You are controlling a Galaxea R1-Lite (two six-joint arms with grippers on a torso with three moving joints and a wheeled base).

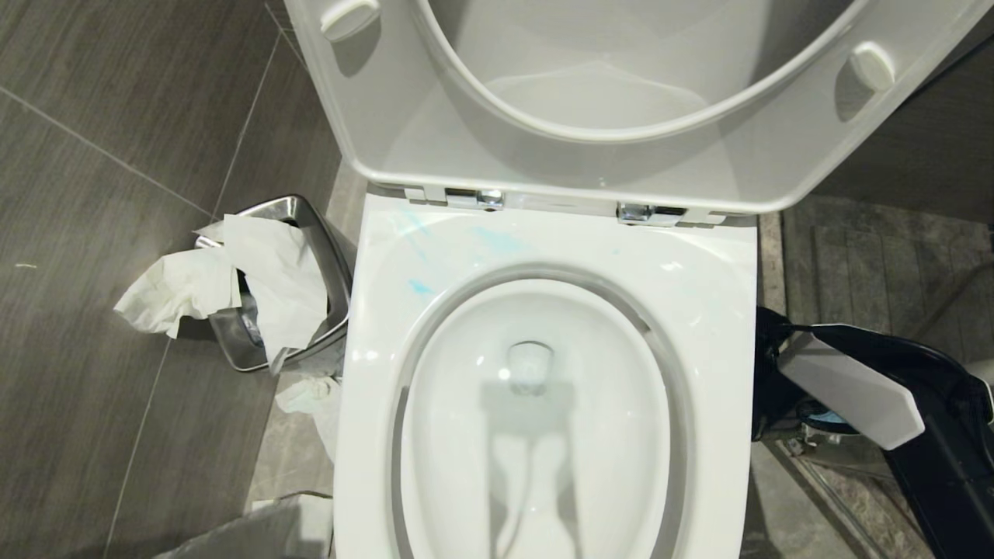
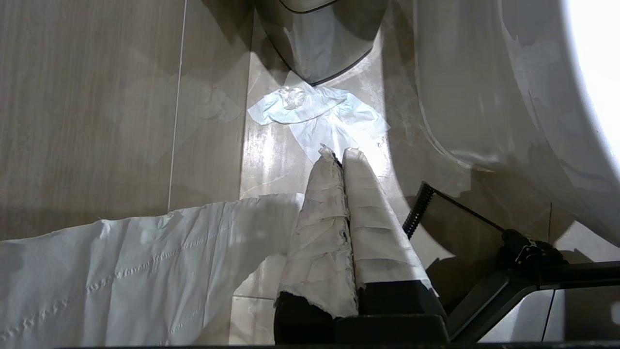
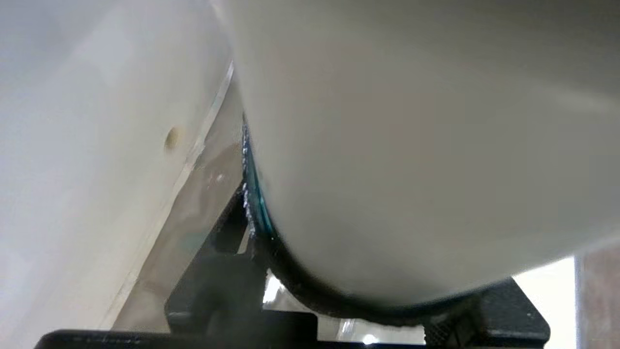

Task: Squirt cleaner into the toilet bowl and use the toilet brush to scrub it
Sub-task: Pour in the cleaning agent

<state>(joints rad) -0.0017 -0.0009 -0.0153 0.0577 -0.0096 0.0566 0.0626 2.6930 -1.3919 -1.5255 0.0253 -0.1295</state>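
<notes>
Head view: toilet bowl (image 1: 373,373) fills the middle, seat and lid (image 1: 388,140) up, water clear. Cleaner (image 1: 420,287) shows only as pale blue streaks on the back-left of the rim, so little looks to have got into the basin. Steel bin (image 1: 299,213) is just beside the bowl's left side, crumpled tissue (image 1: 264,272) spilling over it. Right hand (image 1: 773,388) is low, close against the bowl's right flank. It is gripping something. Toilet brush not in this view

Left wrist view: left hand (image 2: 339,155) has its tape-wrapped fingers (image 2: 319,218) pressed together on nothing, pointing down at the floor. A tissue scrap (image 2: 319,116) lies below and a paper sheet (image 2: 145,261) hangs alongside. Arm idle. No brush here either

Right wrist view: a pale rounded surface (image 3: 411,145) sits very close, with a teal edge (image 3: 252,194) along it. Can't tell what it is, but it's held

Handling, as a guess: the brush should be light, with a stiff slim handle in smooth plastic that is slippery if wet. Grip mid to upper handle, below the knob, and squeeze firmly so it won't twist while scrubbing. Bristles are soft and will flick drops. The glazed bowl is hard and slick, and the thin cleaner runs off fast
</notes>
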